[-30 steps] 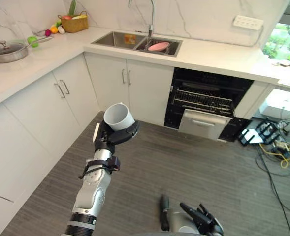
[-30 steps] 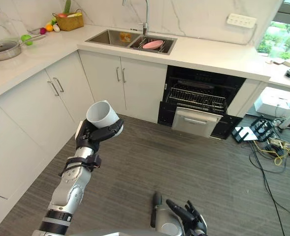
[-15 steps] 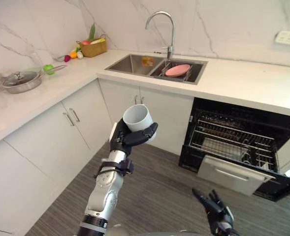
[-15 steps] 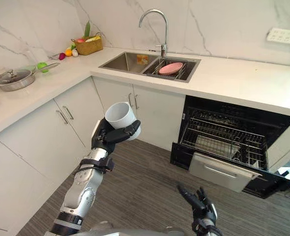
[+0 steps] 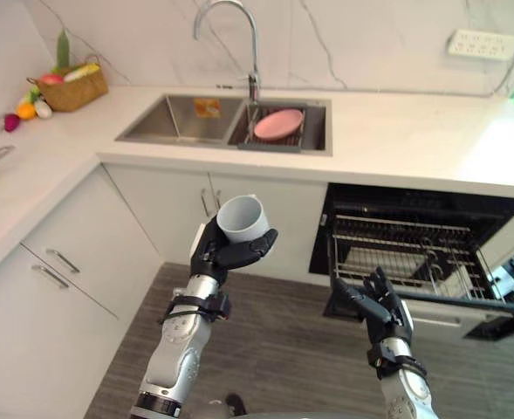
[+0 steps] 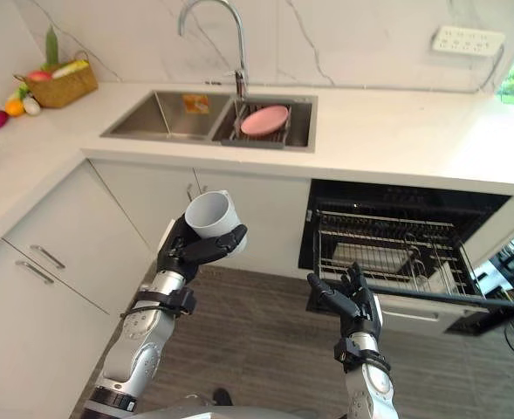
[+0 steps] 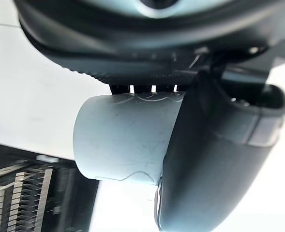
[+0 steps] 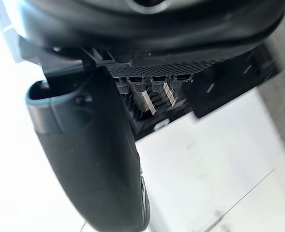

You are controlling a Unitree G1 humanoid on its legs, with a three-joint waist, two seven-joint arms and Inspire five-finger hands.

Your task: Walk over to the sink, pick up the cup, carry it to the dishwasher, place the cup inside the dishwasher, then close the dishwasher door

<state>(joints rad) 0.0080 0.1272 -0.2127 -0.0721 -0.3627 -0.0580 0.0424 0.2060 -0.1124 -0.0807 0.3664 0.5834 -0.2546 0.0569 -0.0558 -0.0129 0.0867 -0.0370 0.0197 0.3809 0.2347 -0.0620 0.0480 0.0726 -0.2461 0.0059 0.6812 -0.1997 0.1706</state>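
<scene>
My left hand is shut on a pale grey cup, held upright in front of the white cabinet below the sink. The left wrist view has the cup pinched between thumb and fingers. The dishwasher stands open to the right of the cup, its wire rack pulled out and its door down. My right hand hovers open in front of the rack, its fingers spread.
A pink plate lies in the sink's right basin under the tap. A basket of fruit stands on the counter at the far left. White cabinets line the left side. Grey plank floor lies below.
The camera has swung right and closer to the sink and dishwasher. My right hand has risen from low down to in front of the rack. The cup stays in my left hand.
</scene>
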